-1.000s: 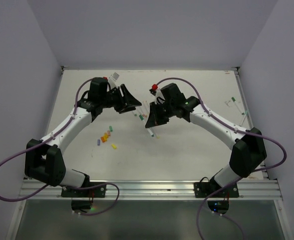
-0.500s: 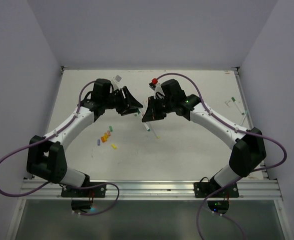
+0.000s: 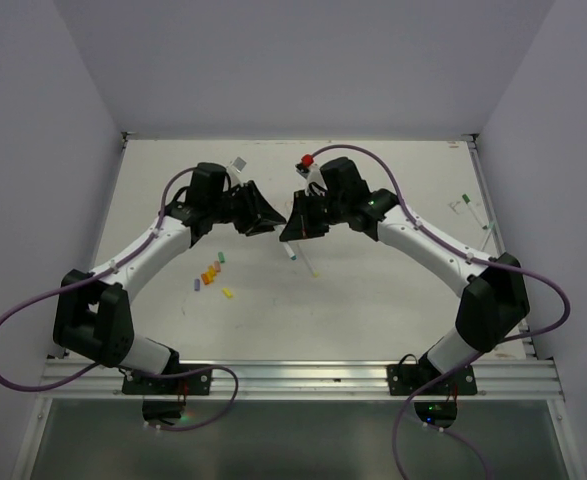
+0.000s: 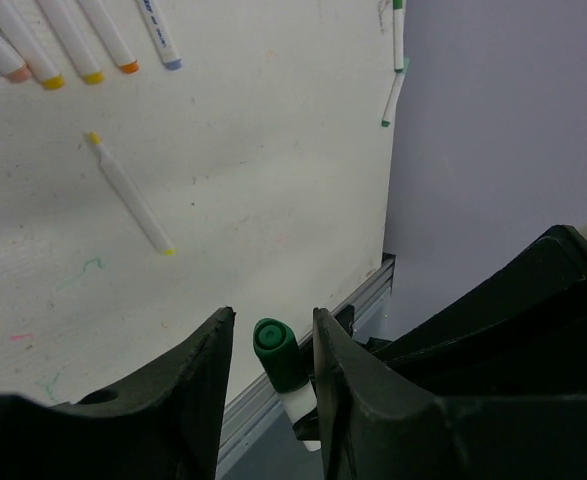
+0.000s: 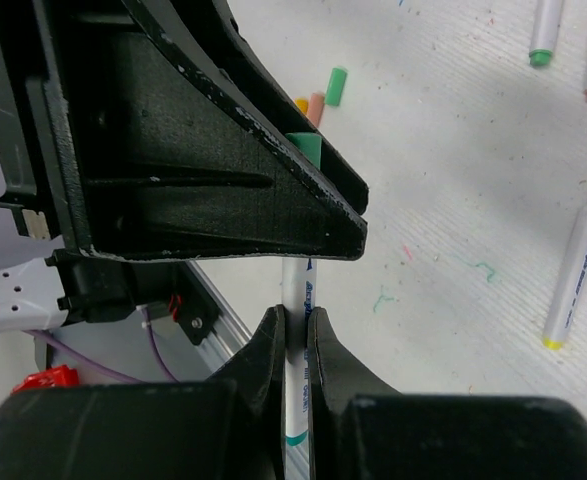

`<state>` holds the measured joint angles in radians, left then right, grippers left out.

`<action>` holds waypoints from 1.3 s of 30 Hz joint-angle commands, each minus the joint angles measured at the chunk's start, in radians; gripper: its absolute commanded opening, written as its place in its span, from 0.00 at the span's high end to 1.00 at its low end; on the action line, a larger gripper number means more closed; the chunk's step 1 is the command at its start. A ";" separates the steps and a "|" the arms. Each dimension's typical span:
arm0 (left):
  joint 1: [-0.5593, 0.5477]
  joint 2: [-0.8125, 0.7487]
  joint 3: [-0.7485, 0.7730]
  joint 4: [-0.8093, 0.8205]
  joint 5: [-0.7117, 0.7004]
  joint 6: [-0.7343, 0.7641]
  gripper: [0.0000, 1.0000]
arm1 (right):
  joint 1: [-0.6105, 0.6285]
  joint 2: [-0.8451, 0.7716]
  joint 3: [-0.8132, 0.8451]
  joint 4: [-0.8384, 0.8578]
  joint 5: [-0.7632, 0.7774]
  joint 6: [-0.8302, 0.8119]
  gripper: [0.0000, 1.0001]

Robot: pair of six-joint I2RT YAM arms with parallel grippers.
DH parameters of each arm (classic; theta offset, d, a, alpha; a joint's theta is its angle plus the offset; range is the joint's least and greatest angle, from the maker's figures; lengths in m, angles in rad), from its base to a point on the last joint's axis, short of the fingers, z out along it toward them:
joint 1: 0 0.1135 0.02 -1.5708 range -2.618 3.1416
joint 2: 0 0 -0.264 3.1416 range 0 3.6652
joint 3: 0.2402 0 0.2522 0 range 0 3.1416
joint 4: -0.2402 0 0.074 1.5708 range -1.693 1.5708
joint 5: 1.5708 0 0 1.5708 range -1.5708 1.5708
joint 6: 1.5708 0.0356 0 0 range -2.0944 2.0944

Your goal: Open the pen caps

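My right gripper (image 3: 293, 226) (image 5: 294, 316) is shut on the white barrel of a pen (image 5: 295, 290) and holds it above the table. The pen's lower end (image 3: 291, 254) sticks out below it. The pen's dark green cap (image 4: 276, 352) points into my left gripper (image 3: 267, 217) (image 4: 271, 332), which is open with one finger on each side of the cap. A small gap shows at the left finger; the right side is too close to tell. In the right wrist view the left gripper's black body (image 5: 203, 170) hides the top of the barrel.
Loose caps lie on the table left of centre: green (image 3: 221, 258), orange (image 3: 210, 272), purple (image 3: 195, 284), yellow (image 3: 227, 293). Several pens lie in a row (image 4: 73, 45), one apart with yellow ends (image 4: 128, 195). Two green-ended pens (image 3: 468, 205) lie near the right edge.
My left gripper has moved right and my right gripper left and up, so the two now meet. The pen's capped end now sits between the left fingers.
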<state>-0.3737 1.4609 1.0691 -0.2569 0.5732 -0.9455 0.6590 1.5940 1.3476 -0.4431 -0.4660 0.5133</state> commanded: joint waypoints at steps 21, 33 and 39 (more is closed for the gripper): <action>-0.011 0.019 0.028 -0.001 0.033 -0.003 1.00 | -0.001 -0.037 -0.054 0.076 -0.042 0.033 1.00; -0.011 0.010 0.042 -0.001 0.057 -0.033 1.00 | -0.001 0.017 -0.025 0.089 -0.040 0.033 0.77; -0.011 0.016 0.052 0.013 0.070 -0.065 1.00 | 0.002 0.020 -0.042 0.104 -0.056 0.034 0.78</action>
<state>-0.3817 1.4796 1.0698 -0.2600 0.5892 -0.9611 0.6567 1.6131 1.2896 -0.3805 -0.4911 0.5423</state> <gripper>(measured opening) 0.081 0.217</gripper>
